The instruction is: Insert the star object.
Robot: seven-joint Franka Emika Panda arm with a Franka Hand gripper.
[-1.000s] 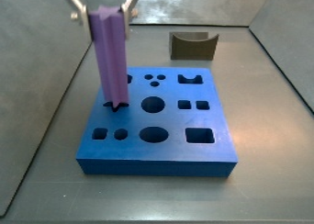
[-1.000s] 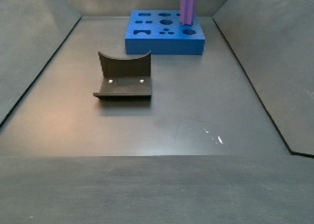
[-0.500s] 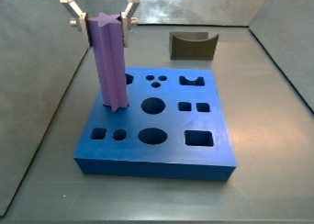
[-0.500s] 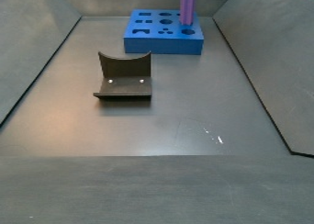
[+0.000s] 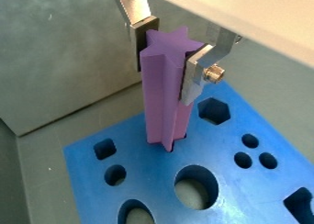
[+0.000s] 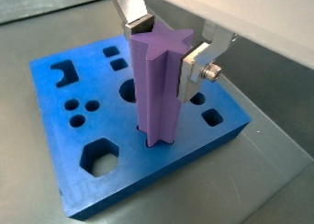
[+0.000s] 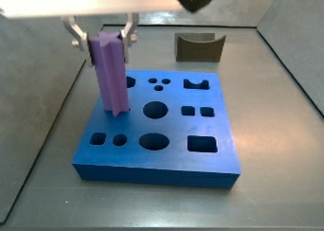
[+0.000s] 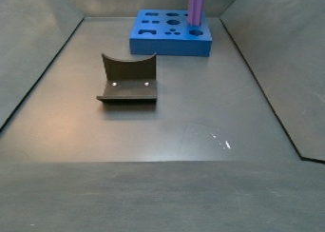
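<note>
The star object [image 7: 112,79] is a long light-purple ridged peg. It stands upright with its lower end in the star-shaped hole near the middle of one edge of the blue board [image 7: 177,127]. My gripper [image 7: 104,38] is above the board and shut on the peg's top end. Both wrist views show the silver fingers pressed against opposite sides of the peg [image 5: 166,90] [image 6: 160,90], with the gripper [image 5: 166,67] [image 6: 162,58] at its star-shaped top. The board [image 5: 252,196] [image 6: 37,108] has several other shaped holes, all empty. In a side view only the peg's lower part [image 8: 199,6] shows above the board [image 8: 172,48].
The dark brown notched fixture [image 8: 127,79] stands on the grey floor apart from the board; it also shows behind the board [image 7: 199,47]. Sloping grey walls [image 8: 273,74] enclose the floor on all sides.
The peg has stayed upright at the star hole. It has moved down into the hole with my gripper.
</note>
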